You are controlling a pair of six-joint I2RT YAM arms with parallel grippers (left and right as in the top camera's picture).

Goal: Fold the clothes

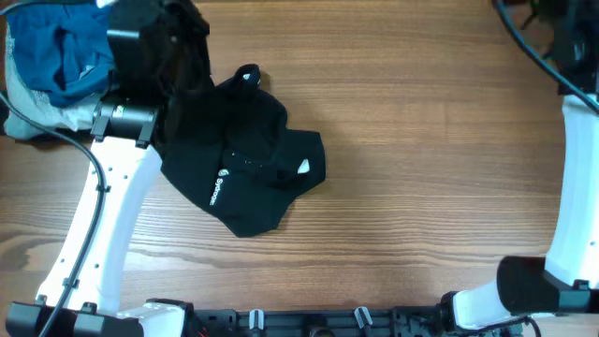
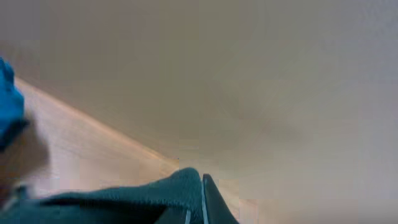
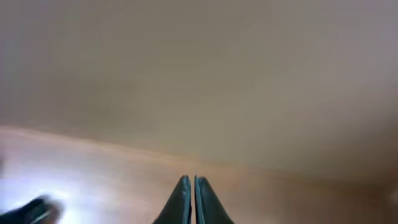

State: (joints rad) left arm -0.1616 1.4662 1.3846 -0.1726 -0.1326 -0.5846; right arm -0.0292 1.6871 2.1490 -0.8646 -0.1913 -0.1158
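A black garment with small white print lies crumpled on the wooden table, left of centre. Part of it is lifted at the top left. My left gripper is shut on that black cloth, which drapes over one finger in the left wrist view. A pile of blue and grey clothes sits at the far left corner. My right gripper is shut and empty, pointing over bare table; in the overhead view only its arm shows at the right edge.
The left arm runs from the front edge up to the garment. Black cables hang at the top right. Bare wooden table spreads between the garment and the right arm.
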